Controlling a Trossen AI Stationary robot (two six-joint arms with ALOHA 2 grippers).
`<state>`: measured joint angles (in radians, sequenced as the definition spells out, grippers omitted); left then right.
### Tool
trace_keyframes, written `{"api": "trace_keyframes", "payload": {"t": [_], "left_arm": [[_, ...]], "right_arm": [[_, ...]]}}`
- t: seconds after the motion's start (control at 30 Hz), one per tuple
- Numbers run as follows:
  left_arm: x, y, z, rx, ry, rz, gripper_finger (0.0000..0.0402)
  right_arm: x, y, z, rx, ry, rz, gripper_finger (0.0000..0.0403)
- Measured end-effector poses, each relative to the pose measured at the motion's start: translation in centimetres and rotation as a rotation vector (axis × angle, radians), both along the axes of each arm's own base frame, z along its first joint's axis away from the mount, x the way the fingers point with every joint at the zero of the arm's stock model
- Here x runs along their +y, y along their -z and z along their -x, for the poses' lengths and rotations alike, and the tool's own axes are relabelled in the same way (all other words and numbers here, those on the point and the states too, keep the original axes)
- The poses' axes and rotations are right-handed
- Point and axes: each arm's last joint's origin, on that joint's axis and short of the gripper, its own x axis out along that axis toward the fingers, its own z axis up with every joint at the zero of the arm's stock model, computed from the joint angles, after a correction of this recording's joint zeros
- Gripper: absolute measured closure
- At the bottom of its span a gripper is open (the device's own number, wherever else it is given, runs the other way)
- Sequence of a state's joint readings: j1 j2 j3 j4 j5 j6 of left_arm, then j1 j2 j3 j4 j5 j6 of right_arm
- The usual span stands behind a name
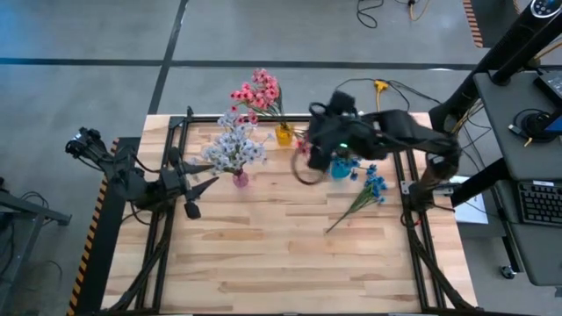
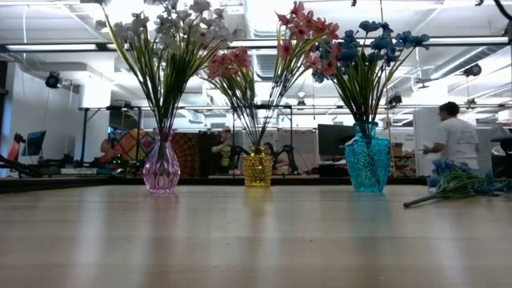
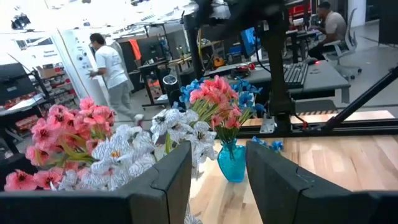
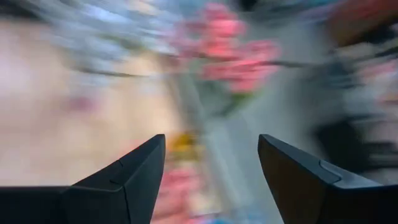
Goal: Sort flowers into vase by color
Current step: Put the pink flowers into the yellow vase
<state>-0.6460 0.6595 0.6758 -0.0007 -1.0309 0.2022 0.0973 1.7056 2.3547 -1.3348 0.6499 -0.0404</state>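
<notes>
1. While the left gripper (image 1: 195, 186) waits near the table's left edge, jaws parted and empty, the pink vase (image 2: 162, 168) holds white-lavender flowers (image 2: 164, 36).
2. The yellow vase (image 2: 258, 169) holds pink flowers (image 2: 232, 64).
3. The right gripper (image 1: 309, 167) hovers over the blue vase (image 2: 367, 164), fingers spread, grasping nothing; blue flowers (image 2: 376, 40) and some pink stand there.
4. A blue sprig (image 1: 364, 195) lies on the table (image 1: 263, 254) just right of that vase. Likely next: grasp its stem and insert it.
</notes>
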Motion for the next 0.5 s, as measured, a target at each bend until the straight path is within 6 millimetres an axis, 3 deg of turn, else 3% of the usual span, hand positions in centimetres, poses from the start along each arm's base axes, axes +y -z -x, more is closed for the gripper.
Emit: {"api": "trace_keyframes", "payload": {"t": [0.07, 0.23, 0.37, 0.5], "left_arm": [[-0.2, 0.0, -0.3, 0.006, 0.0, -0.022, 0.0267], [-0.7, -0.4, -0.9, 0.031, 0.0, -0.082, 0.0267], [-1.2, -0.7, -1.5, 0.04, 0.011, -0.103, 0.0267], [-1.8, -0.6, -2.1, 0.065, 0.124, -0.17, 0.0267]], "right_arm": [[1.5, -0.1, 0.8, -0.037, -0.052, -0.166, 0.0154], [6.6, 2.0, 1.2, -0.026, -0.052, -0.234, 0.0154], [10.8, 5.0, 1.6, -0.036, 0.021, -0.245, 0.0154], [13.8, 9.6, 2.3, -0.105, 0.166, -0.169, 0.0154]]}}
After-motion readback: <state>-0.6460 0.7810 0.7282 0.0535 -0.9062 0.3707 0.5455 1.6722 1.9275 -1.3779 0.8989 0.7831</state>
